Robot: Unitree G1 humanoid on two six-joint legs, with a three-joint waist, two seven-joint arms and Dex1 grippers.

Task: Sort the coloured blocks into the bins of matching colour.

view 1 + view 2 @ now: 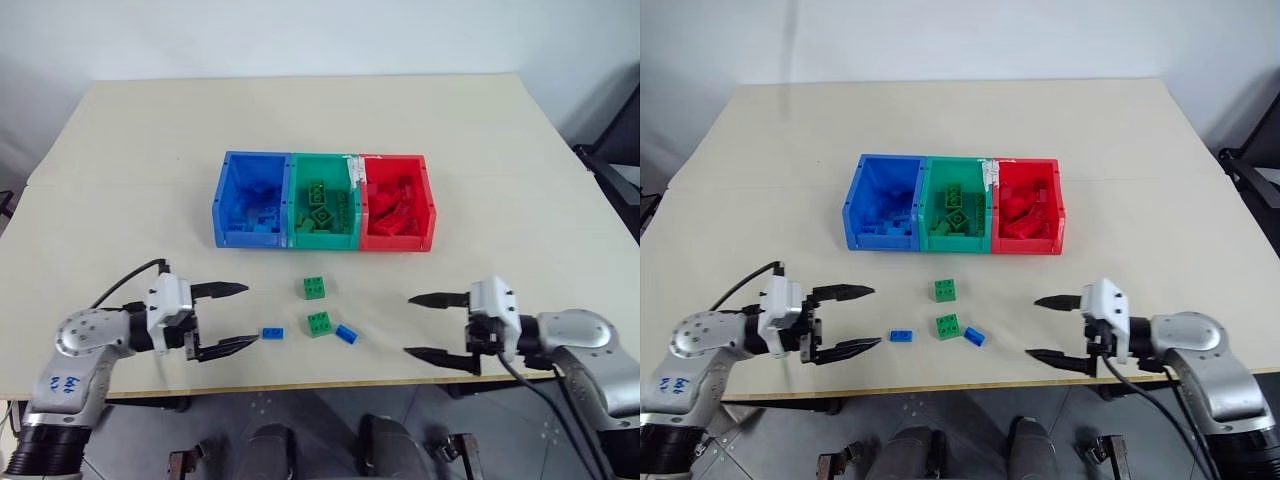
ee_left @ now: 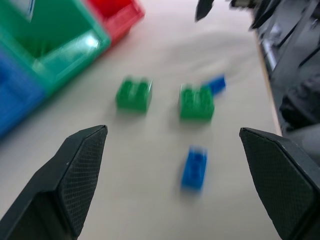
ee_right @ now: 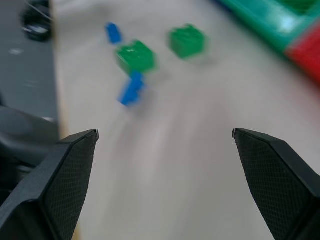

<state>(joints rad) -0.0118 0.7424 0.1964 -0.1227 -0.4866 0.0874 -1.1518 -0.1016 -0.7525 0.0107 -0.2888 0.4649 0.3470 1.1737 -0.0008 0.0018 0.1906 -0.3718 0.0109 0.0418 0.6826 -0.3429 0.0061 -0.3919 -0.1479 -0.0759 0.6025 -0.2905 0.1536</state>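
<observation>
Black-fingered, our left gripper [image 1: 232,318] and right gripper [image 1: 425,325] hang spread and empty; between them two blue bricks [image 1: 271,333] and two green bricks [image 1: 314,288] await sorting on the table [image 1: 120,180]; beyond, the bins [image 1: 325,201] already hold matching bricks.

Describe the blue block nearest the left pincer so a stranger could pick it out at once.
Start at the row of three bins, then look at the four loose blocks in front of them. The blue block lies apart on the side of the left pincer; the other blue one sits next to a green block.
</observation>
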